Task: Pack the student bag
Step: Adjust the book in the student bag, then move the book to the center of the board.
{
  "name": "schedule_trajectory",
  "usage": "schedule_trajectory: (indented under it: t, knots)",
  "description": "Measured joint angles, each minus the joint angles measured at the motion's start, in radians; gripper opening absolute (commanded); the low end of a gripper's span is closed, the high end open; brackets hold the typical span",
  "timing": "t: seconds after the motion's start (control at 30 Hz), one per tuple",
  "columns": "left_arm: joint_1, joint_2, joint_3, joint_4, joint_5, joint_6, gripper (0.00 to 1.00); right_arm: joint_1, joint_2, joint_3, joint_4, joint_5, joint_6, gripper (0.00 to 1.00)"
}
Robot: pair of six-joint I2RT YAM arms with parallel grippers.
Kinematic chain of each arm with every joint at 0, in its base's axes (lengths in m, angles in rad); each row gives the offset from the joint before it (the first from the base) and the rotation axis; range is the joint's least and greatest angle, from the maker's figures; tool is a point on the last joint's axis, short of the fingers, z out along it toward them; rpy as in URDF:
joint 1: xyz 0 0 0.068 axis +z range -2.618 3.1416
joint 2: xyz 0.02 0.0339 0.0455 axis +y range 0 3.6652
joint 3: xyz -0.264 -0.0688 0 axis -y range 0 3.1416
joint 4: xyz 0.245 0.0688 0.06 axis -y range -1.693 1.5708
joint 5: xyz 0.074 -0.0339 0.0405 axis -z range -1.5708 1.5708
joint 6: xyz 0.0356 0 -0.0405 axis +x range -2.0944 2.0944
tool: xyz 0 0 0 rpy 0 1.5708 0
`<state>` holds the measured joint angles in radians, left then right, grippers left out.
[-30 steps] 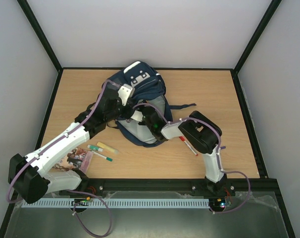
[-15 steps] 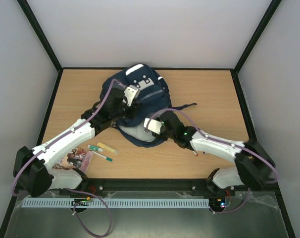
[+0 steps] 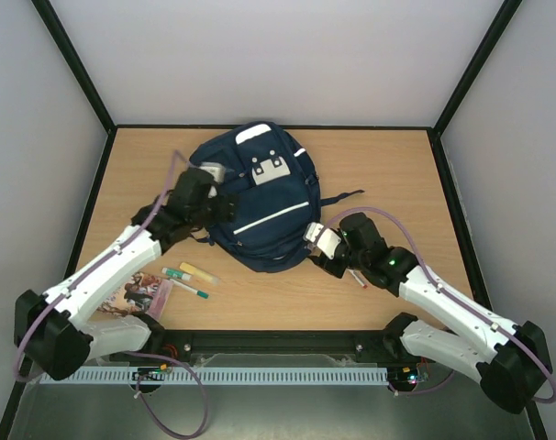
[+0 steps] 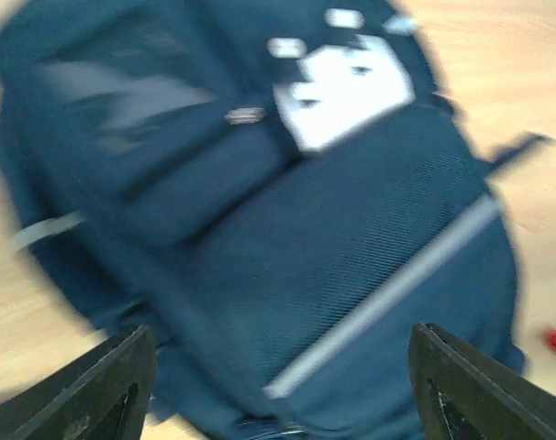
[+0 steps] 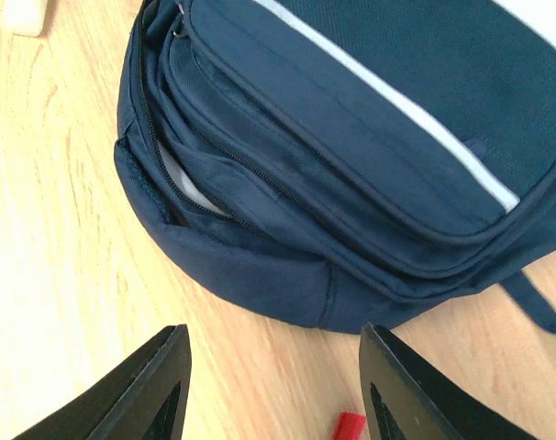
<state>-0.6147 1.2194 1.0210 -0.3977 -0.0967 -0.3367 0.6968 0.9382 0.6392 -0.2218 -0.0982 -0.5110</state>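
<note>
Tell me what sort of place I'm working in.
Probably a lab test enclosure: wooden table walled by white panels in a black frame, with the student bag and pens laid out as props.

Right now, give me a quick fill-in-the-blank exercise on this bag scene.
1. The student bag lies on the wooden ____.
2. The left gripper and the right gripper are both ____, holding nothing.
3. The pen near the right gripper is ____.
4. The markers lie on the ____ gripper's side of the bag.
Missing words: table; open; red; left.
</note>
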Motion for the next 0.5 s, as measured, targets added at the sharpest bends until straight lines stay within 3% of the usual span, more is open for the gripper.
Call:
schedule_trajectory:
  t: [0.13,0.27,0.37,0.5]
  knots:
    - [0.172,-0.075,-0.046,-0.081,-0.055,-0.144,0.88,-0.010,0.011,-0.024,0.002,-0.016,0.048,0.54]
    - [0.308,-0.142,-0.121,-0.145,-0.097,-0.264,0.99,-0.010,0.013,-0.041,0.002,-0.016,0.077,0.65]
    - [0.393,-0.166,-0.165,-0.197,-0.152,-0.364,1.00,-0.010,0.013,-0.042,0.010,-0.003,0.095,0.75]
    - [0.542,-0.168,-0.220,-0.254,-0.196,-0.480,0.99,-0.010,0.015,-0.042,0.026,0.027,0.113,0.77]
